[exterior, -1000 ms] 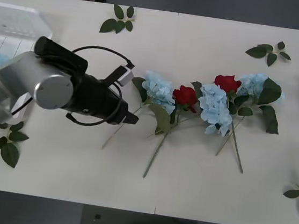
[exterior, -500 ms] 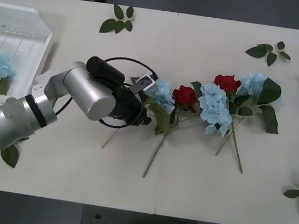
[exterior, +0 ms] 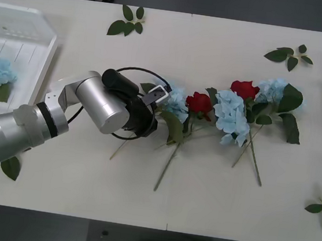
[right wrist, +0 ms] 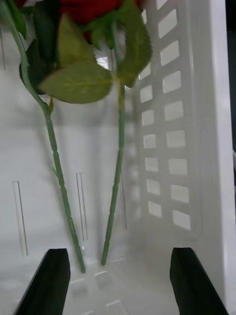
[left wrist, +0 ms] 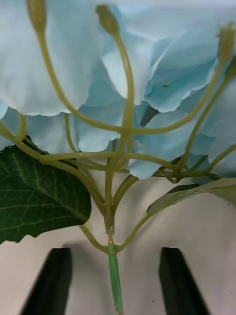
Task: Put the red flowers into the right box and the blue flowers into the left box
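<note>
The left tool (left wrist: 115,280) hangs spread around the stem of the leftmost blue hydrangea (exterior: 174,100), centre frame on the worktop (exterior: 198,206). Closing off-centre could snag its big leaf (left wrist: 39,197) or nudge the neighbouring red rose (exterior: 199,103). The right tool (right wrist: 118,280), also spread, sits inside the right box (right wrist: 211,123) over roses already placed (right wrist: 83,10).

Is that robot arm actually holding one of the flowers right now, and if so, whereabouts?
Nothing yet. The left gripper is open, its fingers either side of a blue flower stem, just below the head.
</note>
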